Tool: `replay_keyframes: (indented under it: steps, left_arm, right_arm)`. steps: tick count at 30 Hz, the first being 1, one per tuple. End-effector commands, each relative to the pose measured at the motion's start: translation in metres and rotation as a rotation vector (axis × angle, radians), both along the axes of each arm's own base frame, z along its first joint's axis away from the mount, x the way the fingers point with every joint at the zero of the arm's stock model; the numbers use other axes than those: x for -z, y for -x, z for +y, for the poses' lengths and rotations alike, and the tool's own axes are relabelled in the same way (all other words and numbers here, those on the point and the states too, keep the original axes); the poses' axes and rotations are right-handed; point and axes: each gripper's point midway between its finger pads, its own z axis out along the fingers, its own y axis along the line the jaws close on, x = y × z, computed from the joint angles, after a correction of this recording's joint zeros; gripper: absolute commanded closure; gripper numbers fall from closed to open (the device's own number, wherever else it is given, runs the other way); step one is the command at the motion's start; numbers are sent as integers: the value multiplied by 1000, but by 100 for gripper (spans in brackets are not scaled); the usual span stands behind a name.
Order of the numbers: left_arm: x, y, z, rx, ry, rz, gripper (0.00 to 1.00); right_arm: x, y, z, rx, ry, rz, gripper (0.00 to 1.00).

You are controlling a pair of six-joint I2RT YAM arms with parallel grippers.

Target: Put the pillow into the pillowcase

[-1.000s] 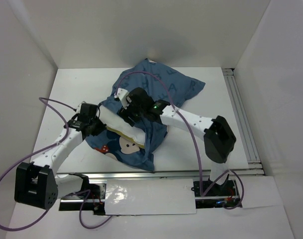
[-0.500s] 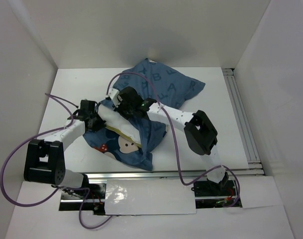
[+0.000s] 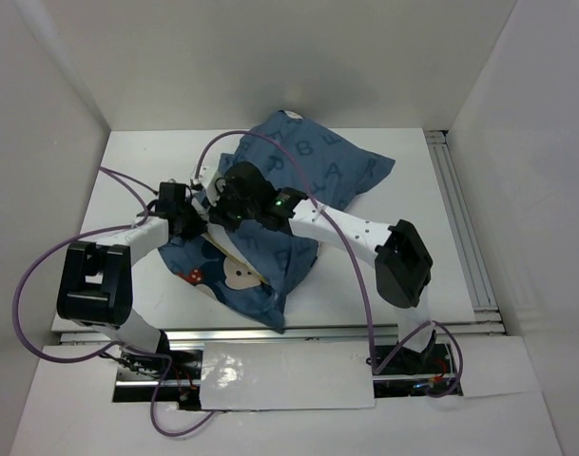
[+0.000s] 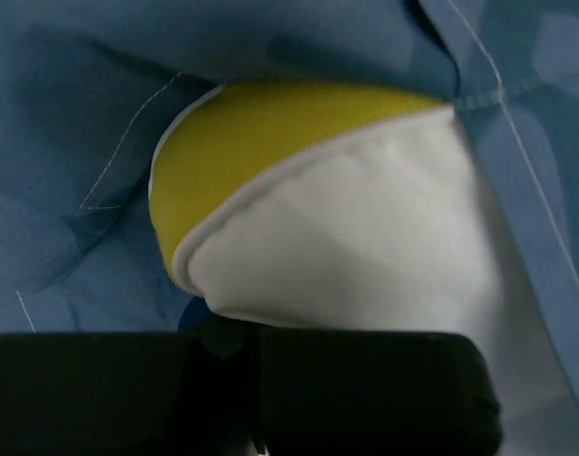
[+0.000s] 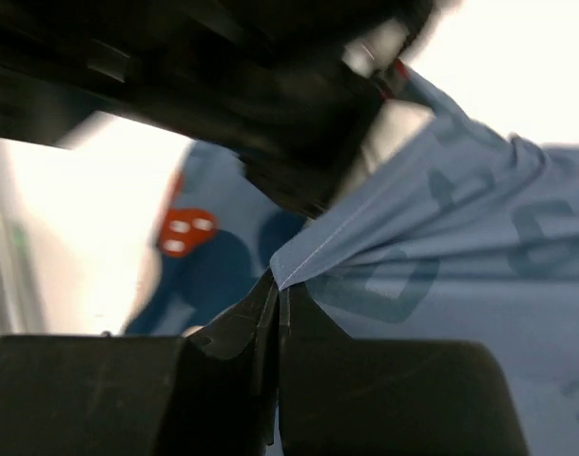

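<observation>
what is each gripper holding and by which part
Right gripper pinches the denim-blue printed cloth pillowcase by its stitched hem. Left gripper is shut at a corner of the white yellow-trimmed pillow; grip unclear.

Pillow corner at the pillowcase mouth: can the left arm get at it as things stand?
Probably yes: the bare corner of the pillow lies just before the left gripper, no fold of the pillowcase across it, though its jaws are shut.

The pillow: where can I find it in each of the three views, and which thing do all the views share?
Top view: only a small white strip of the pillow shows, left of centre, at the cloth opening.
Left wrist view: its white corner with the yellow edge fills the middle.
Right wrist view: I cannot find it.
Shared landmark: the blue pillowcase, seen in all three.
</observation>
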Motion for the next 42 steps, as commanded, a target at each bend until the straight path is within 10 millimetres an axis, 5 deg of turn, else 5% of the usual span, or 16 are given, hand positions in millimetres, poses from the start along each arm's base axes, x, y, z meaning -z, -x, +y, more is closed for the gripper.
replay_keyframes:
  steps: [1, 4, 5, 11, 12, 15, 16, 17, 24, 27, 29, 34, 36, 37, 42]
  left_arm:
    - [-41, -49, -14, 70, 27, -220, 100]
    - [-57, -56, -21, 103, 48, -314, 100]
    - [-61, -55, -24, 130, 56, -335, 100]
    - [-108, -78, -46, 273, 66, -491, 100]
    - [-120, -87, -46, 288, 47, -467, 100]
    - [-103, -93, -37, 246, 22, -320, 100]
    - [-97, -86, -30, 223, 29, -262, 100]
    - [-93, -84, -25, 204, 35, -240, 100]
    - [-46, -21, 32, -9, 92, -29, 100]
    - [-43, -7, 37, -34, 64, 3, 100]
    - [-39, 4, 41, -51, 45, 26, 100]
    - [-54, 9, 41, -42, 36, -29, 100]
    - [-58, 13, 40, -17, 27, -45, 100]
    - [-58, 13, 40, -17, 27, -45, 100]
    - [-64, 18, 28, 69, -15, -79, 100]
  right_arm:
    - [-65, 54, 19, -166, -173, 23, 100]
    - [-68, 54, 24, -169, -197, 36, 100]
    - [-54, 47, 26, -133, -175, 55, 100]
    - [-37, 0, 32, 57, -162, -6, 100]
    - [-25, -14, 29, 118, -143, 14, 90]
    - [-20, -29, 19, 179, -111, 88, 67]
    - [-16, -35, 9, 197, -91, 115, 46]
    - [-20, -36, 4, 193, -94, 122, 38]
    - [-27, -38, -45, 313, -65, 81, 0]
    - [-20, -55, -62, 430, -1, 32, 0]
    - [5, -61, -63, 445, 79, 43, 0]
    - [30, -84, -43, 449, 150, 39, 0]
    - [61, -105, -43, 516, 229, 12, 0]
    - [61, -105, -43, 516, 229, 12, 0]
    - [136, -111, -55, 553, 412, 35, 3]
